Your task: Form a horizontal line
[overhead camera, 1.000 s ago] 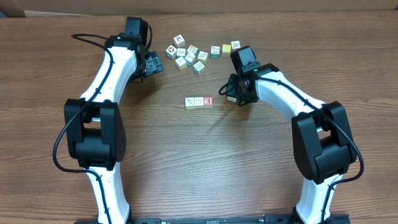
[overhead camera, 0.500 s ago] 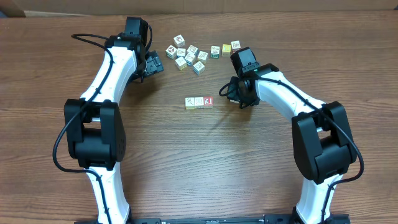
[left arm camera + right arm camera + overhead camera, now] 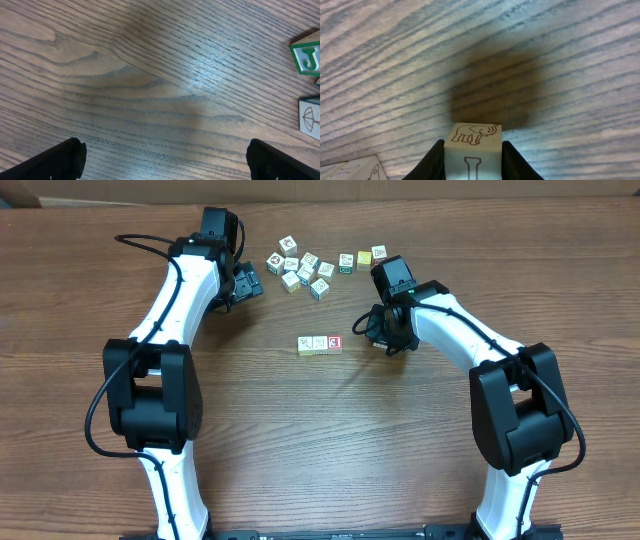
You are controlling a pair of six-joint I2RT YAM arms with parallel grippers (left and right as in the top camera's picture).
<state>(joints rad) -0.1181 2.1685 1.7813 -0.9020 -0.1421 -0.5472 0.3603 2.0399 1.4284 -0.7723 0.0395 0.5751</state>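
Right end effector (image 3: 472, 165) pinches an elephant cube (image 3: 472, 141) between its fingers, low over the worktop (image 3: 560, 55), with the forearm reaching in toward centre. Left end effector (image 3: 165, 157) hangs spread, near the loose cluster (image 3: 305, 268). I find a small change from a second ago: the right gripper has shifted slightly and closed further on its cube; the left arm and the other cubes are as before. The horizontal line (image 3: 320, 344), three cubes long, lies just left of the held cube, not touching it.

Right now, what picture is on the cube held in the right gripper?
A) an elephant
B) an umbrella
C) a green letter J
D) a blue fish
A: the right wrist view shows the right gripper shut on a cube with an elephant outline on its face.
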